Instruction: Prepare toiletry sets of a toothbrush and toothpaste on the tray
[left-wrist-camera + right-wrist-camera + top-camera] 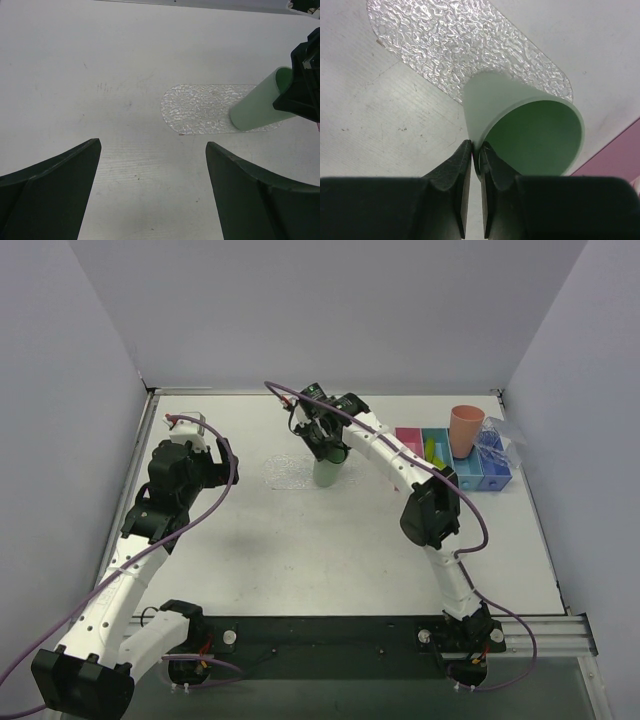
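The clear bumpy tray lies mid-table. A pale green cup rests on its right end. My right gripper is shut on the cup's rim, one finger outside the wall and one inside. My left gripper hovers open over bare table left of the tray, holding nothing. Lime-green tubes sit in a teal bin at the right. I cannot make out the toothbrush.
A row of bins stands at the right: pink, teal, and blue. A salmon cup stands upright there, with clear plastic wrap to its right. Grey walls close in the table on three sides.
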You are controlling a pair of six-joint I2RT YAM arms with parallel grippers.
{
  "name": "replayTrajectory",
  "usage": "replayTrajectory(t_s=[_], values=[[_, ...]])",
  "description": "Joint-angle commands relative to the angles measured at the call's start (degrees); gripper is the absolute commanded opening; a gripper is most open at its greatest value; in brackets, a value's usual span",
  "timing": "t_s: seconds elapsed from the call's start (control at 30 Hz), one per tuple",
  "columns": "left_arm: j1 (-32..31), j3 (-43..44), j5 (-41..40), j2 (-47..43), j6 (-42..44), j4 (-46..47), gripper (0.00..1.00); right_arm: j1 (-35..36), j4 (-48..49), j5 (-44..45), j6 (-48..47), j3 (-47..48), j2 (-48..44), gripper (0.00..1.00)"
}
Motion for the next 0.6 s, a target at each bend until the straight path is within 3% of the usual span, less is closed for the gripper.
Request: replayTrajectory(t_s=[0.0, 0.2, 0.57], values=[[-0.24, 1.12, 0.64, -0.12, 0.76, 1.31, 0.97, 0.49, -2.30, 1.25, 0.59, 2.66, 1.57, 0.09], [-0.33, 0.94, 0.55, -0.30, 0.76, 1.22, 0.97, 0.75, -2.30, 1.51, 0.76, 3.45, 1.66, 0.12], [-0.77, 1.29, -2.87, -0.91, 0.93, 0.43, 0.94, 1.10, -1.86, -2.87, 2.43, 5.30, -1.67, 0.39]])
